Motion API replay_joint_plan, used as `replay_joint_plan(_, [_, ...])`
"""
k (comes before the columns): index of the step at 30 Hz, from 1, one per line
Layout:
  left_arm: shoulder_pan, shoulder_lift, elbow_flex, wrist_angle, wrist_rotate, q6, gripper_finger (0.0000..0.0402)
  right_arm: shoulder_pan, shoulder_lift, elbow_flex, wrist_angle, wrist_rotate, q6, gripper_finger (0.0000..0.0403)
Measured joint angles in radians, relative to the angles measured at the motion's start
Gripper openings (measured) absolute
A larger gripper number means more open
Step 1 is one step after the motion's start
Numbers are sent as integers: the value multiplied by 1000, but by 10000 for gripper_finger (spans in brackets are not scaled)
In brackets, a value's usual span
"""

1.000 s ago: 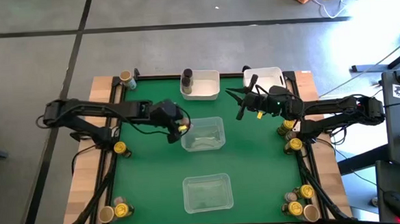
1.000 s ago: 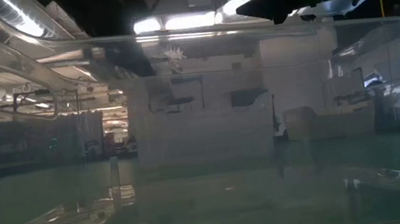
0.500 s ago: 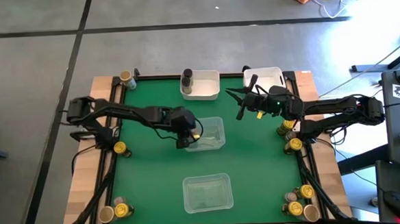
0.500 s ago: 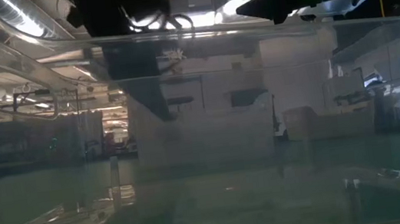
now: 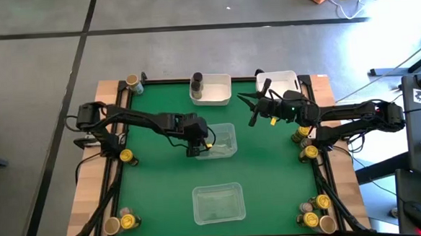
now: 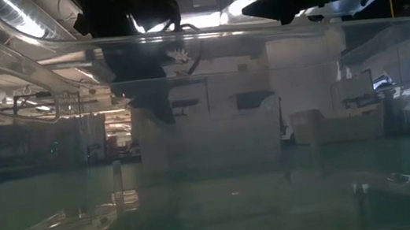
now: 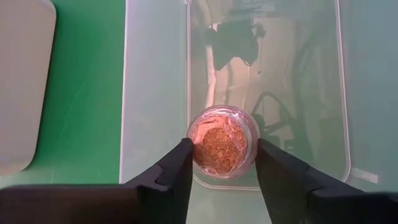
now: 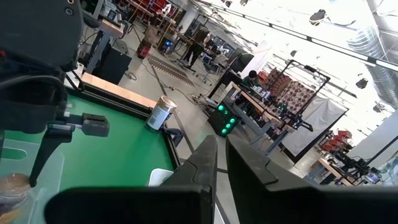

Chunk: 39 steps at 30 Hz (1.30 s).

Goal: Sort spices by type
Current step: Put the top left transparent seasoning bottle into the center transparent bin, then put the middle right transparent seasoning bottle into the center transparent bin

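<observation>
My left gripper (image 5: 199,144) points down into the left end of the far clear tray (image 5: 223,152), shut on a small clear jar (image 7: 223,150) of reddish-brown spice. In the low view it is a dark shape (image 6: 144,75) behind the tray wall. My right gripper (image 5: 252,107) hovers shut near the far right white bin (image 5: 283,79), touching nothing. Other jars stand on their bases at the table's corners and sides: far left (image 5: 131,82), left (image 5: 126,156), near left (image 5: 128,221), right (image 5: 306,136) and near right (image 5: 316,211). Two dark-lidded jars stand in the far middle white bin (image 5: 216,93). My left gripper pinches the jar by its round side wall (image 7: 194,148), one finger (image 7: 177,171) on each side. The fingers come from above, pointing down. The jar is upside down inside the tray's outline; whether it touches the tray floor I cannot tell.
A second clear tray (image 5: 218,203) lies near the table's near edge. The green mat (image 5: 156,186) is bare between the trays and the sides. Wooden side rails (image 5: 92,196) carry the spare jars. A can (image 8: 160,112) stands at the table's far edge.
My left gripper has lowered the jar over the far clear tray's left end. It has stayed shut on the jar.
</observation>
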Motion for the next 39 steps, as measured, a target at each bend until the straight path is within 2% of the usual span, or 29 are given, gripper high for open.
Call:
replay_joint_plan(7, [0,2,20,-53,5,-6,214,0,0,0,0,0,0,37])
replay_joint_plan(13, [0,-14,123,-223,4,-22,229,0,0,0,37,1,0,37])
replay_joint_plan(20, [-2,-159,98,-212,1,0,230,0,-1,0,32,6,23,38])
replay_joint_plan(24, [-3,-289,2,-92,-2,36,230,17,-40,1,-1,89,109,64])
replay_joint_plan(27, [-2,-386,-94,50,-3,90,230,68,-90,38,-209,248,140,109])
replay_joint_plan(30, [-1,-473,-169,219,-3,157,230,146,-119,149,-556,437,240,165])
replay_joint_plan(32, [-1,-522,-204,286,-2,211,230,190,-121,245,-808,513,353,203])
replay_joint_plan(36, [8,-593,-225,343,-4,283,230,257,-106,426,-1202,525,626,266])
replay_joint_plan(39, [16,-624,-225,366,-5,316,230,294,-99,537,-1466,497,834,295])
